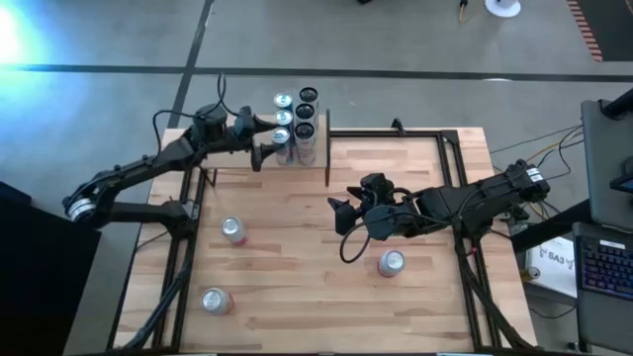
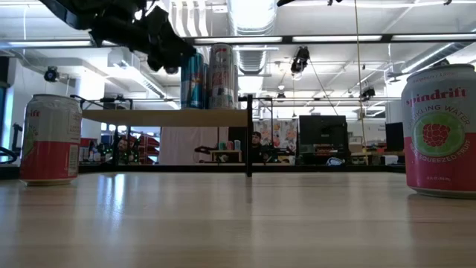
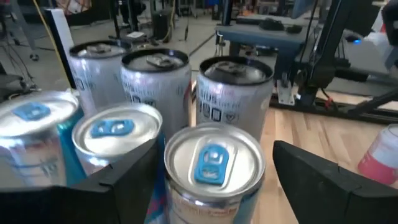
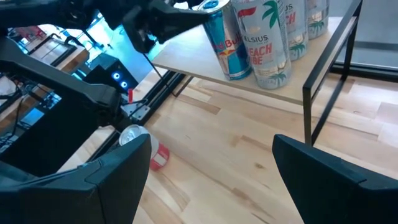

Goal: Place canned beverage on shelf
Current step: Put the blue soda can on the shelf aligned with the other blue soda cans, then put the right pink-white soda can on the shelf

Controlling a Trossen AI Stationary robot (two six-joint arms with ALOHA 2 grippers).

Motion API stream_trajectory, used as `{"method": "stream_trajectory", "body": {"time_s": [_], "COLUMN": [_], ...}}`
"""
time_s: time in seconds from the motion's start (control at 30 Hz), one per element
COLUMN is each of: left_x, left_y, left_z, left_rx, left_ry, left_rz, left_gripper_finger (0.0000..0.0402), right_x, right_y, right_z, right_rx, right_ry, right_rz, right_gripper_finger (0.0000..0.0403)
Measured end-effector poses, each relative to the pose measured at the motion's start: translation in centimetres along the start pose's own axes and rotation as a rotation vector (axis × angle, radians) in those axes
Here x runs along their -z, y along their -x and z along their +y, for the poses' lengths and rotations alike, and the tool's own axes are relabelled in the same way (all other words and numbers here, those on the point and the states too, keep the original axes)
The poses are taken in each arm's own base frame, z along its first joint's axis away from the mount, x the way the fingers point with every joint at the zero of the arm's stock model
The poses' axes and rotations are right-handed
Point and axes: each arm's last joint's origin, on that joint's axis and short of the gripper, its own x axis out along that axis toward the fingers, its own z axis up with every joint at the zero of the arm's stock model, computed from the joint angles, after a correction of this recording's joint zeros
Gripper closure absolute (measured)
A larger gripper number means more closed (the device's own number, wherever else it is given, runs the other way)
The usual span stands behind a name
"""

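Observation:
The shelf (image 1: 315,158) is a small light-wood board on thin dark end panels at the table's far side, and several cans stand upright on it. My left gripper (image 3: 214,149) reaches in level from the table's left. It is open, one finger on each side of the nearest canned beverage (image 3: 211,165), a blue-and-silver can with a blue tab standing at the shelf's near edge, right of its middle. A gap shows beside one finger (image 3: 311,177); at the other I cannot tell. My right gripper (image 1: 341,210) hangs open over the table's middle, holding nothing.
Three more cans stand on the tabletop: one left of centre (image 1: 233,230), one near the front left (image 1: 216,300) and one below my right arm (image 1: 392,263). The shelf's dark right end panel (image 1: 327,148) stands upright between the cans and the table's right part.

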Motion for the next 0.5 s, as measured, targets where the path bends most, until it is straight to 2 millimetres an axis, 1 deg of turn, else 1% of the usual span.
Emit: {"method": "stream_trajectory", "body": {"time_s": [0.27,0.5], "left_x": [-2.6,-6.4], "left_y": [1.2,2.7], "left_z": [-0.3,-0.6], "left_rx": [0.011,0.012], "left_ry": [-0.048,-0.071], "left_rz": [0.081,0.082], "left_gripper_finger": [0.0105,0.0105], "right_x": [0.0,0.0], "right_y": [0.0,0.0], "right_z": [0.0,0.0], "right_rx": [0.0,0.0], "right_ry": [0.007,0.007], "right_rz": [0.0,0.0], "right_gripper_finger": [0.0077,0.0077]}}
